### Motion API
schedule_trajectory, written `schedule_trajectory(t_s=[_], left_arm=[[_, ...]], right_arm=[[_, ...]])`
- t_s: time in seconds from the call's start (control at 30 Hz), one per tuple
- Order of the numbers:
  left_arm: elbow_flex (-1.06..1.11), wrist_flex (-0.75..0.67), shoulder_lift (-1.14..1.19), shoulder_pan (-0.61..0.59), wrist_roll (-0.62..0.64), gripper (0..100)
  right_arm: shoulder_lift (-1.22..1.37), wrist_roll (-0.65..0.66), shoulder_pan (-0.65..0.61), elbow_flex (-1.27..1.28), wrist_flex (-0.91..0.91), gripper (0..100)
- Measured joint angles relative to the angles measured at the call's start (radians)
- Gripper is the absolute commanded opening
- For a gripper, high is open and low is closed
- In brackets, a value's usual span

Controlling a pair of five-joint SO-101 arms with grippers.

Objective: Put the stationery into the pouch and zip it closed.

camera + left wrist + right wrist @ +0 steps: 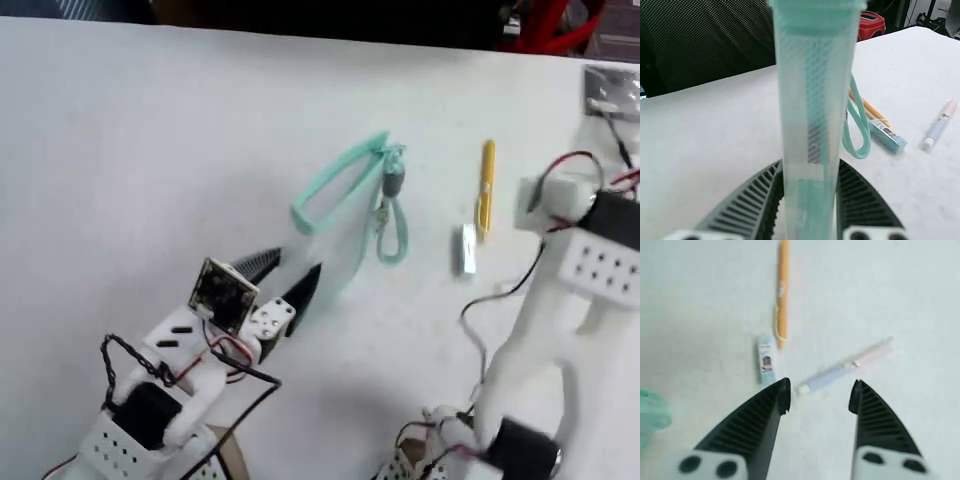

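Observation:
A translucent teal pouch (345,200) lies on the white table, its open rim facing away from the left arm and its strap loop (391,232) beside it. My left gripper (292,270) is shut on the pouch's near end; the pouch (815,100) stands between its fingers (860,200). To the right lie a yellow pen (486,188) and a small blue eraser (466,250). My right gripper (820,392) hangs open just above a pastel pen (840,371), with the eraser (766,360) and the yellow pen (783,295) beyond.
The right arm's white body (590,260) stands over the table's right side, with wires trailing down. Its wrist camera board hangs over the far right corner. A mesh chair back (700,45) and a red object (871,22) lie past the table's far edge.

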Motion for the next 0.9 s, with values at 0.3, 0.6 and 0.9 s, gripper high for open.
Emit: schedule_trajectory(t_s=[0.3,0.6,0.9], left_arm=[[0.035,0.035,-0.002,-0.012,0.000,19],[0.068,0.055,0.017,-0.135,-0.002,23],[0.068,0.055,0.017,-0.144,-0.002,23]], right_arm=[[0.292,-0.255,0.075,0.120,-0.227,19.8],[0.353,-0.336,0.106,0.126,-0.287,19.8],[0.353,-0.336,0.103,0.232,-0.397,19.8]])
